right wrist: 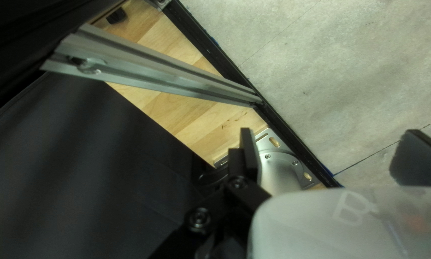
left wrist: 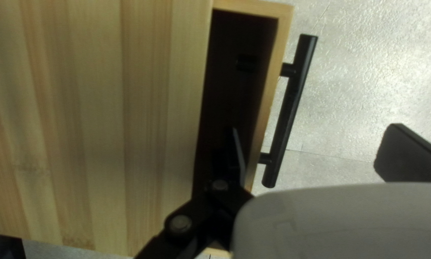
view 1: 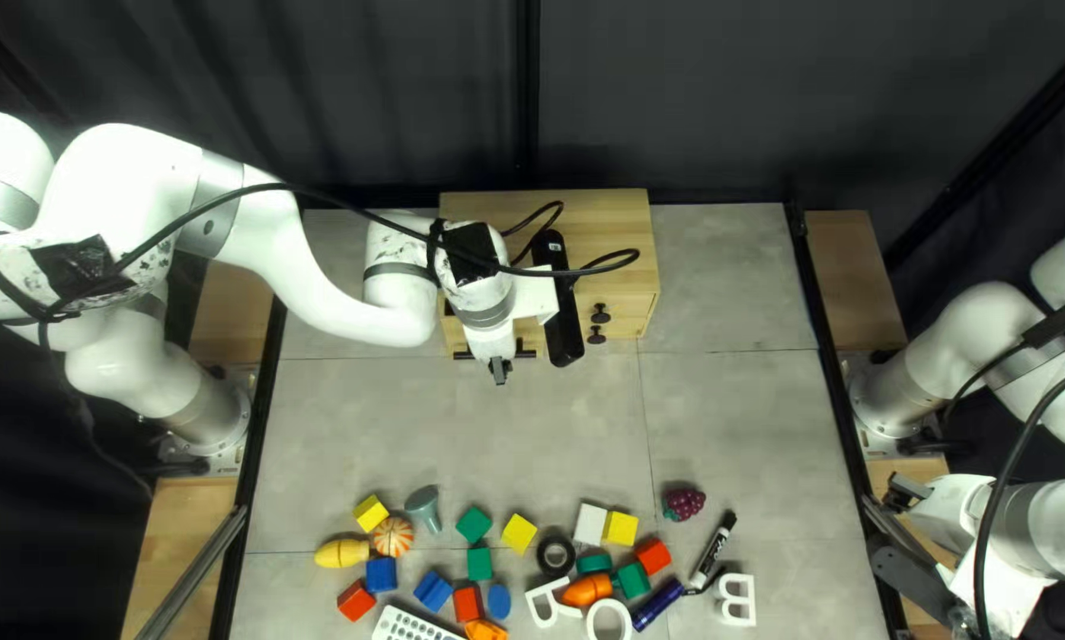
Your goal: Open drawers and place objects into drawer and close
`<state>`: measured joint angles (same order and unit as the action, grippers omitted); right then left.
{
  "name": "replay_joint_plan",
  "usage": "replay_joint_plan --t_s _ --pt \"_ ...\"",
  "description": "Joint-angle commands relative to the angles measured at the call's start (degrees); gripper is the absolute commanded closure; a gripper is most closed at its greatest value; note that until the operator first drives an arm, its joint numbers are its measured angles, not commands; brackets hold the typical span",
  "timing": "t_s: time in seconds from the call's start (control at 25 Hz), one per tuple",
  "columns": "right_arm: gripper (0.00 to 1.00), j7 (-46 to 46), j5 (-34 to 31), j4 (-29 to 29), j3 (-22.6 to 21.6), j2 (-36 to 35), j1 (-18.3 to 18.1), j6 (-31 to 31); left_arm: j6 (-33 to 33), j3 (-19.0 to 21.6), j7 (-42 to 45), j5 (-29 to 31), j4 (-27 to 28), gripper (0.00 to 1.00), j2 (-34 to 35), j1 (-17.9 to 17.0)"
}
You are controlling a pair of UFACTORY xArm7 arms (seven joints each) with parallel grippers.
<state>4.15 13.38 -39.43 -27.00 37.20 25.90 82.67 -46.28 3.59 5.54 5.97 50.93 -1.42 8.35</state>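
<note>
Have the drawer (left wrist: 268,96) partly out of the wooden cabinet (view 1: 615,225) at the far side of the table (view 1: 734,415), with a black bar handle (left wrist: 291,103) on its front and a dark hollow within (too deep in shadow to tell of any contents). Have the left gripper (view 1: 500,370) right at that drawer, fingers spread wide, one over the opening on the inner side of the drawer's front, the other well out past the handle, with front and handle between them and neither gripped. Cannot tell of any touch between the inner finger and the wood. See a dark knob (view 1: 601,313) on the cabinet's near face, with a second just below it in the top left view. Look nearer along the table to loose things spread near its near edge: a pumpkin (view 1: 392,537) beside a grey cup (view 1: 422,504), a green block (view 1: 474,524), a black ring (view 1: 542,554), a bunch of grapes (view 1: 684,504) and a marker (view 1: 708,554). Have the right gripper (view 1: 906,490) out at the table's right edge, also wide open and holding nothing, with a metal base plate (right wrist: 268,139) just beside one finger and a metal bar (right wrist: 167,79) farther ahead
</note>
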Motion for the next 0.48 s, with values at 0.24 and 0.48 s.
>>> replay_joint_plan --t_s 0.24,0.48 --pt "0.00 0.00 0.00 0.00 0.00 0.00 0.00 0.00 -1.27 -0.29 -5.51 -4.67 1.17 0.00 -0.69 0.68" --pt "0.00 0.00 0.00 0.00 0.00 0.00 0.00 0.00 -3.03 0.07 -8.95 -8.14 1.38 0.00 0.28 0.45"
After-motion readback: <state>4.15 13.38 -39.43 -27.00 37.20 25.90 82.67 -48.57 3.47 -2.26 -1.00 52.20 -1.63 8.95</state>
